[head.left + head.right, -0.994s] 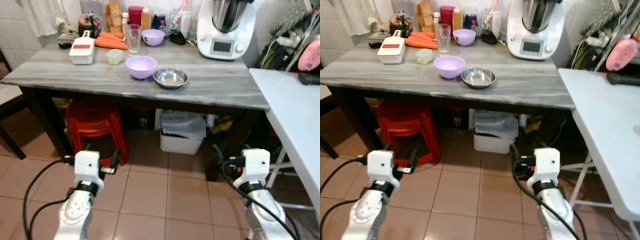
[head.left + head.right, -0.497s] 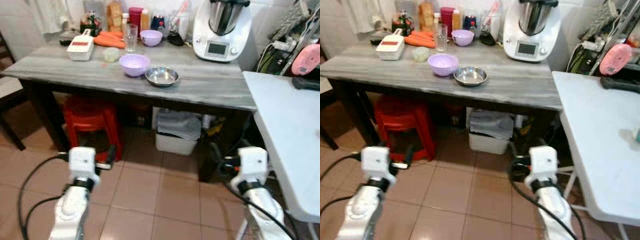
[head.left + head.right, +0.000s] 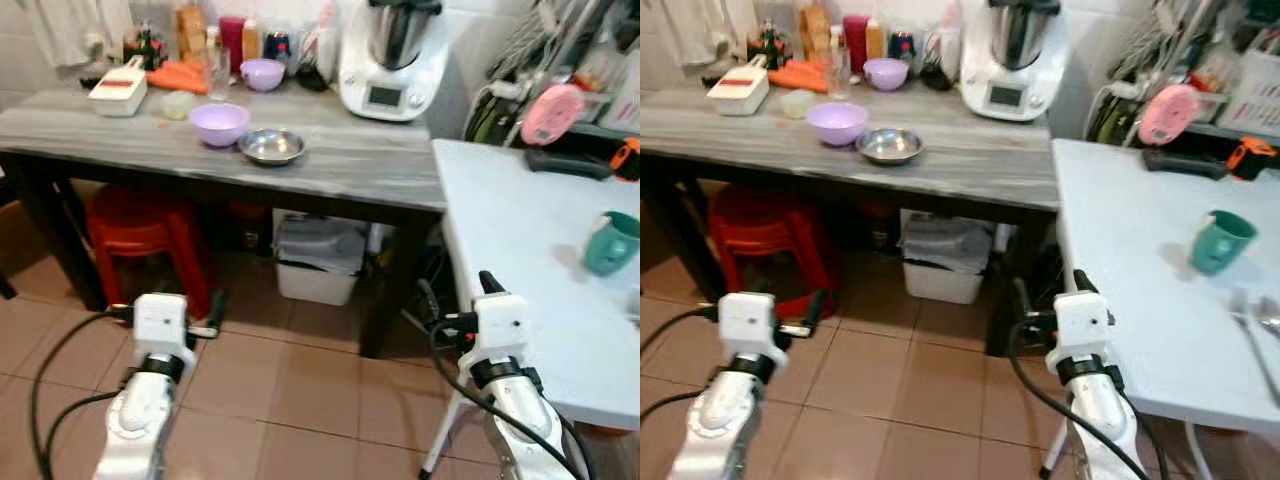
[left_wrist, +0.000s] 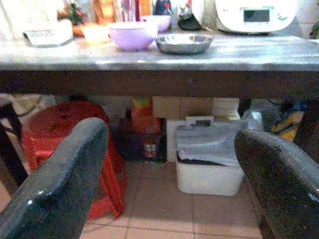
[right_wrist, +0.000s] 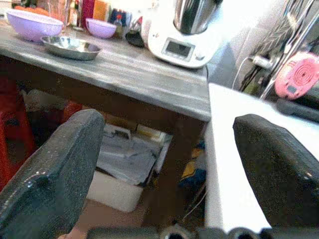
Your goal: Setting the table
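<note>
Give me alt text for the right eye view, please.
A grey wooden table holds a lilac bowl beside a steel dish. A white table on the robot's right carries a teal cup. Both pincers are held just above table height.

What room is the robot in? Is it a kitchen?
Most likely a home kitchen. A white cooking machine, carrots, purple bowls and a steel dish sit on the grey table, and a green cup stands on the white table beside it.
</note>
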`<state>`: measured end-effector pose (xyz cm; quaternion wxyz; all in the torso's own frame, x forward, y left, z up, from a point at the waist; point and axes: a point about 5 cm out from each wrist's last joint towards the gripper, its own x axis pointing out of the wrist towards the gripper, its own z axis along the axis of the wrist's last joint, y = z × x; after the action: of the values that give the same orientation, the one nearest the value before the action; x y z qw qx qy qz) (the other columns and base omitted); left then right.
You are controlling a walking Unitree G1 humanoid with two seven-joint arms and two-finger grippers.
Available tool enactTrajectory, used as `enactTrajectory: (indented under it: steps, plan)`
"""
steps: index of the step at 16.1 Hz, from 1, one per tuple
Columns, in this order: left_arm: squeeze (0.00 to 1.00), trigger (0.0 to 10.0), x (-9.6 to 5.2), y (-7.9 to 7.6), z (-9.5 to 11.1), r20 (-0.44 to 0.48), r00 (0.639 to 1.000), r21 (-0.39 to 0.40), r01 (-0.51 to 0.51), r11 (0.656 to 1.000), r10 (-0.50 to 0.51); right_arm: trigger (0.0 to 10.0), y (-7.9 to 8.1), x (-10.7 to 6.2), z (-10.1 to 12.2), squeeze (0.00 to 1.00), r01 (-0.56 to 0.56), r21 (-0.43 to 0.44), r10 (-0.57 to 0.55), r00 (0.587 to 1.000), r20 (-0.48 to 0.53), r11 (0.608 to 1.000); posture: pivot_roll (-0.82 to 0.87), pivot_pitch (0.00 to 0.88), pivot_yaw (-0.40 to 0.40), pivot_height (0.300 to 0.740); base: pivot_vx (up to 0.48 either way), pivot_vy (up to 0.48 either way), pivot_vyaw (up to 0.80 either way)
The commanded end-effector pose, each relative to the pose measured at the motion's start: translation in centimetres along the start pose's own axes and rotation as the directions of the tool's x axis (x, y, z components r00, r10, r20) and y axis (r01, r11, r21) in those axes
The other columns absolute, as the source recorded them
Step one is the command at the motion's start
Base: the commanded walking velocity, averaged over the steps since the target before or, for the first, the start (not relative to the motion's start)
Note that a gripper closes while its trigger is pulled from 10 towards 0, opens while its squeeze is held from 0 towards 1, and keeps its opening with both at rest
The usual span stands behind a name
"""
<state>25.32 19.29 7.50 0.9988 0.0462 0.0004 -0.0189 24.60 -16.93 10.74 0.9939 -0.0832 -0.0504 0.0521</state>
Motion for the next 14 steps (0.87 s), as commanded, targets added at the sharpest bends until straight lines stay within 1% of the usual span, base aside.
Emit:
enactTrajectory:
  steps: [1,4,6,8,10,14]
  plan:
    - [0.0,10.0,0.56,-1.03,0.38,0.019,0.999,-0.005,0.028,1.0,-0.028,10.0,-0.95,0.08,0.44,0.0,0.041,-0.046,-0.04,0.999,0.03,0.998,0.01,0.0,-0.05,0.74,0.0,-0.345,0.0]
    - [0.0,10.0,1.09,-1.22,0.63,0.033,0.999,-0.01,0.022,1.0,-0.021,10.0,-1.08,0.29,0.46,0.0,0.033,-0.056,-0.032,0.999,0.032,0.998,0.01,0.0,-0.057,0.74,0.0,-0.344,0.0]
    - [0.0,10.0,1.38,-1.58,0.65,0.04,0.999,-0.023,0.014,1.0,-0.013,10.0,-1.22,0.59,0.64,0.0,0.014,-0.07,-0.011,0.999,0.037,0.997,0.01,0.0,-0.091,0.74,0.0,-0.334,0.0]
    - [0.0,10.0,1.3,-1.85,0.48,0.04,0.999,-0.033,0.004,0.999,-0.002,10.0,-1.34,0.82,0.71,0.0,-0.004,-0.082,0.007,0.999,0.038,0.997,0.01,0.0,-0.109,0.74,0.0,-0.326,0.0]
    - [0.0,10.0,1.18,-1.73,0.35,0.039,0.999,-0.036,-0.006,0.999,0.007,10.0,-1.22,0.91,0.63,0.0,-0.014,-0.087,0.017,0.999,0.038,0.996,0.02,0.0,-0.116,0.74,0.0,-0.324,0.0]
    - [0.0,10.0,1.15,-1.39,0.36,0.04,0.999,-0.028,-0.008,1.0,0.009,10.0,-0.73,1.01,0.57,0.0,-0.019,-0.073,0.022,0.999,0.037,0.997,0.03,0.0,-0.102,0.74,0.0,-0.326,0.0]
